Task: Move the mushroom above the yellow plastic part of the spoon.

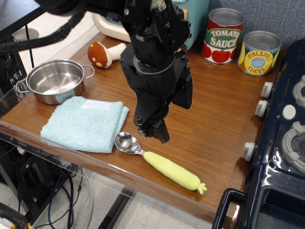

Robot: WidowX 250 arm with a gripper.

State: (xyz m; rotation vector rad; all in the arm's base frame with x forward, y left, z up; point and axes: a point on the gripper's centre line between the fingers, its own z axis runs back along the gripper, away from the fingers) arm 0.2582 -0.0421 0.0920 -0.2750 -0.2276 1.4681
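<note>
The mushroom (102, 53), with a reddish-brown spotted cap and a cream stem, lies on its side at the back left of the wooden counter. The spoon (162, 163) lies near the front edge, its metal bowl (127, 142) to the left and its yellow-green plastic handle (175, 172) pointing right. My gripper (152, 130) hangs above the counter, a little behind the spoon's bowl and far from the mushroom. Its fingers are wide open and hold nothing.
A steel pot (55, 81) stands at the left, with a light blue towel (86, 123) in front of it. A tomato sauce can (224, 36) and a pineapple can (259, 52) stand at the back right. A toy stove (281, 143) borders the right side.
</note>
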